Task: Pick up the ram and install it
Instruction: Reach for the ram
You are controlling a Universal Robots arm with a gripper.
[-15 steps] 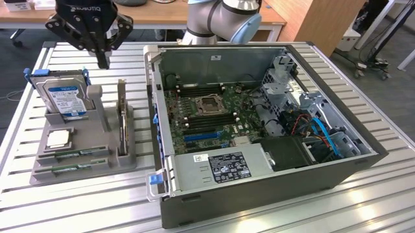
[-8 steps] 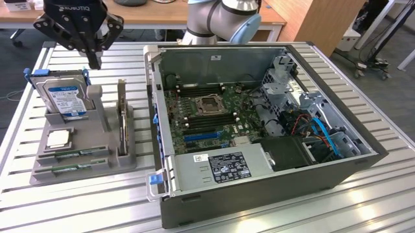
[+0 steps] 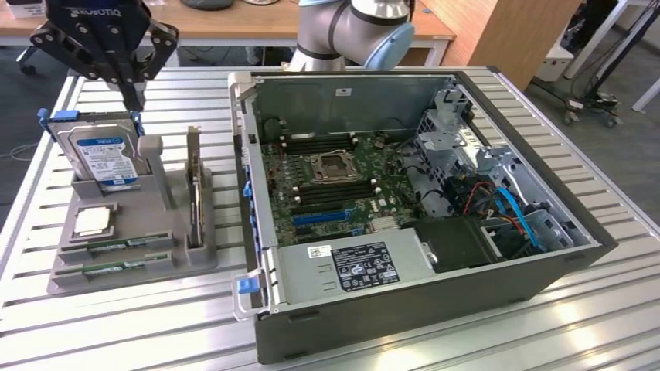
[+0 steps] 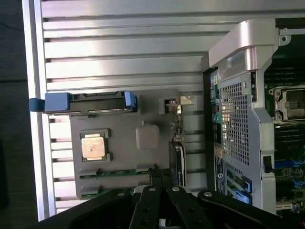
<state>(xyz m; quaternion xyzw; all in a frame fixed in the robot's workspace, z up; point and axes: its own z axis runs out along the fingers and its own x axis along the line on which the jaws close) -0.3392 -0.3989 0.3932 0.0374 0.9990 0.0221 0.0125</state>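
Overhead, your gripper (image 3: 132,99) hung clenched and empty above the drive (image 3: 103,154), at one end of the grey holder (image 3: 64,280). The ram (image 3: 116,247) lay in a slot at the holder's opposite end, well apart from the fingers. You were, I judge, at the approach step. A pick would call for parted fingers lined up across the stick's thin edge.

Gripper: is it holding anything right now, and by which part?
Nothing is held. The gripper is shut and empty above the gray holder, where both ram sticks lie in their slots.
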